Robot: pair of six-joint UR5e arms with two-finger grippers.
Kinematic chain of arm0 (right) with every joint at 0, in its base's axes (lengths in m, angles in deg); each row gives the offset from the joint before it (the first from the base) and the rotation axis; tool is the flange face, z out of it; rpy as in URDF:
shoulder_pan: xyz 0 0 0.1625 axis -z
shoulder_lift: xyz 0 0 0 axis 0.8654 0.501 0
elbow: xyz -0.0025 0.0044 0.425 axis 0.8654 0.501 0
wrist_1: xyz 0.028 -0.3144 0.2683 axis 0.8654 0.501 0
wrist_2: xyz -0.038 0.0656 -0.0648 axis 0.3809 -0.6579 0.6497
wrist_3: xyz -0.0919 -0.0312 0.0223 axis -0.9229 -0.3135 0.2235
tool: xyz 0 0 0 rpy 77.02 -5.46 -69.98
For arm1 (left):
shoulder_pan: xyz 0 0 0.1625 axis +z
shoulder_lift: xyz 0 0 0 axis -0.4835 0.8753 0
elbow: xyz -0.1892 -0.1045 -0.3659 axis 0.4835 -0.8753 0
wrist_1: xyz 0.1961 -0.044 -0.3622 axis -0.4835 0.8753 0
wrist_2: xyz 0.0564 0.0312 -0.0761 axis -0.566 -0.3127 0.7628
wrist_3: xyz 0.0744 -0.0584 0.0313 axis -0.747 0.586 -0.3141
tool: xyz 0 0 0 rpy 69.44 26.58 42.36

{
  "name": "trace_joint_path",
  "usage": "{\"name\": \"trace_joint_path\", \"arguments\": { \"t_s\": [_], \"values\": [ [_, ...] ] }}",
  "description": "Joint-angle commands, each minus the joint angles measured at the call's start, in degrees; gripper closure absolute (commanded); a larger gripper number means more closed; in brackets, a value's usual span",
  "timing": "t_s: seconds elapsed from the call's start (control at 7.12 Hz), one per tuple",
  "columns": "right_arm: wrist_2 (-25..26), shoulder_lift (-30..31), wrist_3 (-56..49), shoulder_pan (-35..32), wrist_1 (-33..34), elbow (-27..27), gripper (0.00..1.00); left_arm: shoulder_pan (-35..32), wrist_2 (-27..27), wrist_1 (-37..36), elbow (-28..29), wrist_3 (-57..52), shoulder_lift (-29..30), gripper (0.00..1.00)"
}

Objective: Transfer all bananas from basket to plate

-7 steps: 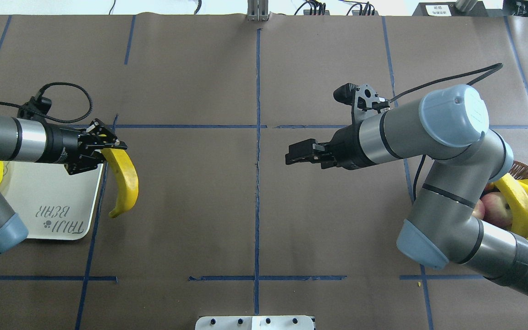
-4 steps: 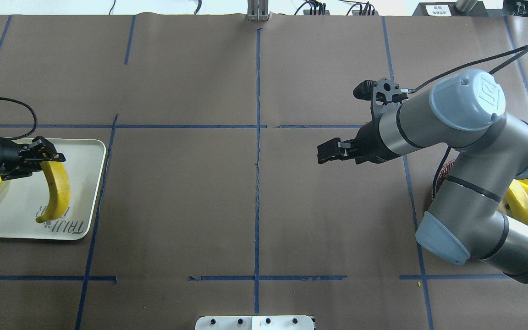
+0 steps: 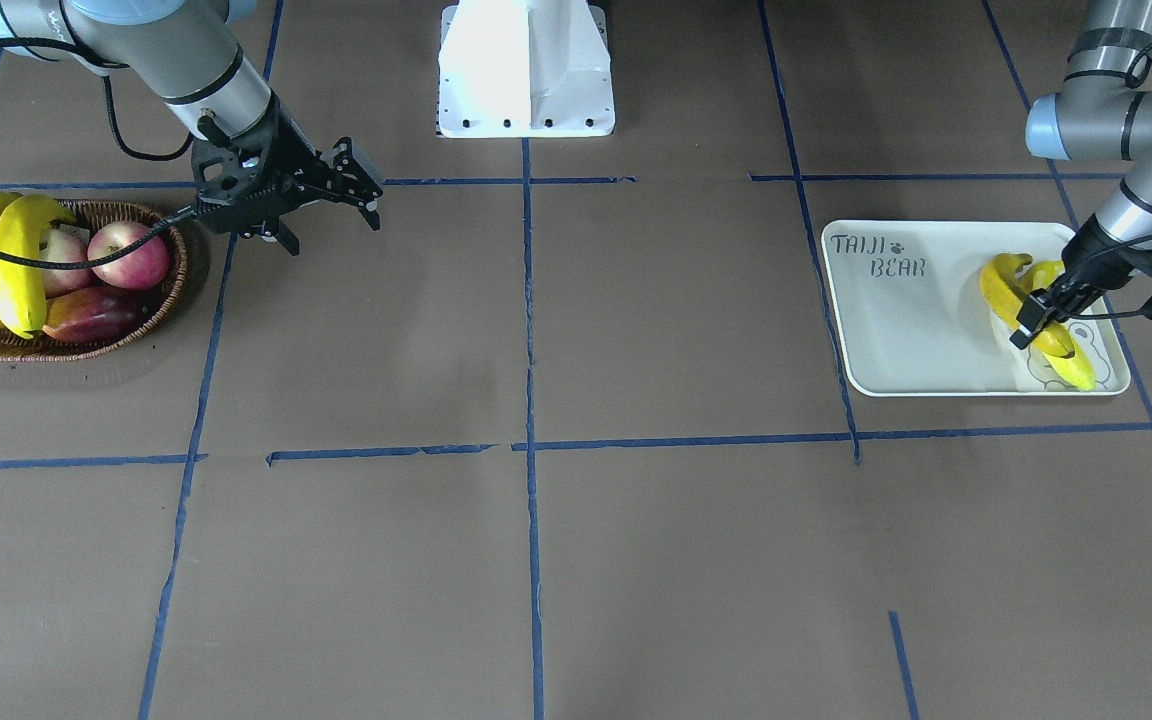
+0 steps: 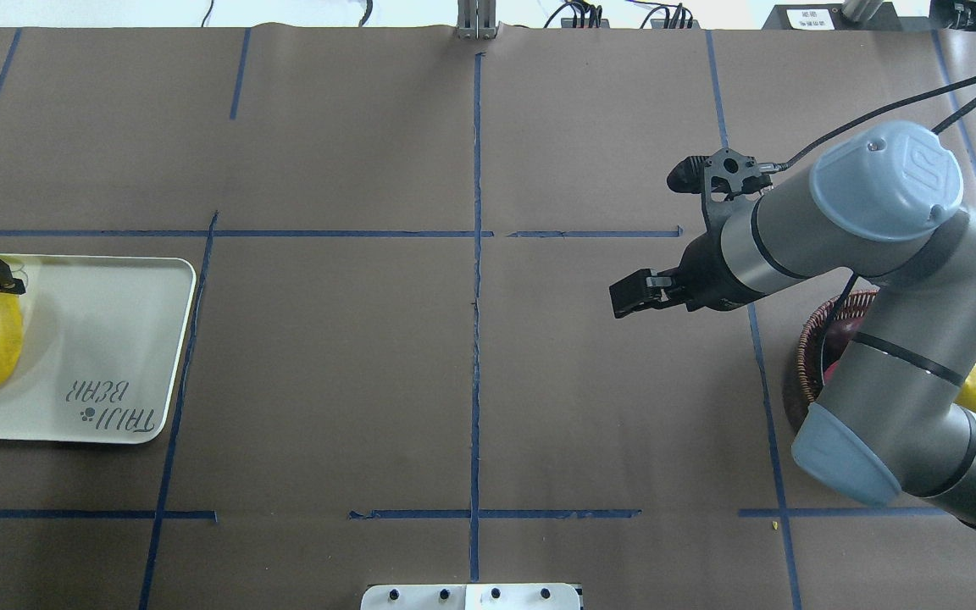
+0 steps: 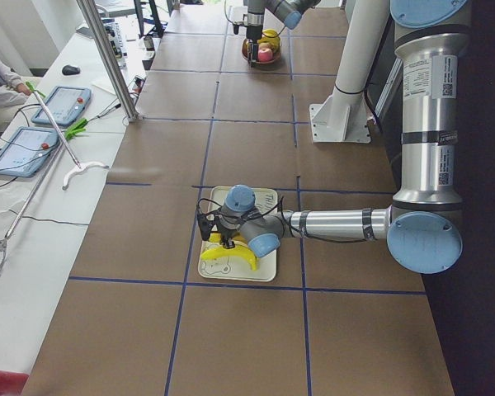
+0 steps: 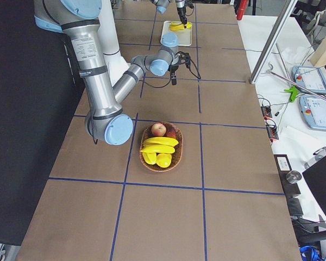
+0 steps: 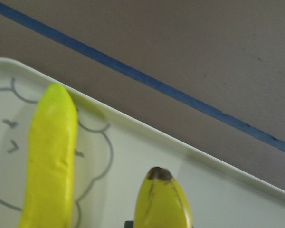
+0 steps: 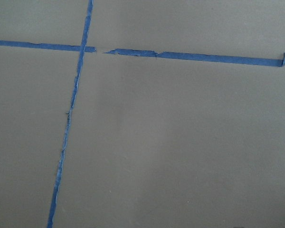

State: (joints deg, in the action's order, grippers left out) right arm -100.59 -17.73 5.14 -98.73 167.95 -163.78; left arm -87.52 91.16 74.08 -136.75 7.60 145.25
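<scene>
loc: robotics lab | evid: blue-tape grid on tbl; teach pendants; 2 UR arms

You are looking at matt brown paper crossed by blue tape with frayed edges, a smooth, glossy white plate, a rough woven wicker basket, waxy-smooth yellow bananas and the right arm in satin grey metal.

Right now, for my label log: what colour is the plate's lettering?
Grey lettering, exterior front-facing view.
</scene>
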Motion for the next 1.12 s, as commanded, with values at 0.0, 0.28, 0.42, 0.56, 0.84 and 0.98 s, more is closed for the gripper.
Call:
{"name": "trace_joint_path", "arguments": {
  "t_s": [0.0, 0.28, 0.42, 0.56, 0.84, 0.98],
  "values": [
    [0.1, -0.1, -0.1, 0.0, 0.1, -0.1, 0.0, -4.0, 8.2, -0.4, 0.1, -1.0, 1.4, 0.0],
    [0.2, -0.1, -0.1, 0.1, 0.1, -0.1, 0.0, -8.7, 15.8, -0.4, -0.1, -1.0, 1.9, 0.0],
    [0.3, 0.5, -0.1, 0.0, 0.0, -0.2, 0.0, -9.4, 17.3, -0.4, -2.7, -0.9, 1.9, 0.0],
    [0.5, 4.3, -0.9, -0.1, -0.4, -2.9, 0.0, -9.4, 15.9, -0.4, -8.2, -0.6, 1.9, 0.0],
    [0.5, 15.7, -9.7, -0.4, -0.7, -9.9, 0.0, -5.1, 12.4, 0.4, -12.9, -0.3, 1.6, 0.0],
    [0.4, 21.3, -15.0, -2.5, -1.7, -12.1, 0.0, -3.9, 12.4, 0.4, -14.1, -0.2, 1.7, 0.0]
  ]
}}
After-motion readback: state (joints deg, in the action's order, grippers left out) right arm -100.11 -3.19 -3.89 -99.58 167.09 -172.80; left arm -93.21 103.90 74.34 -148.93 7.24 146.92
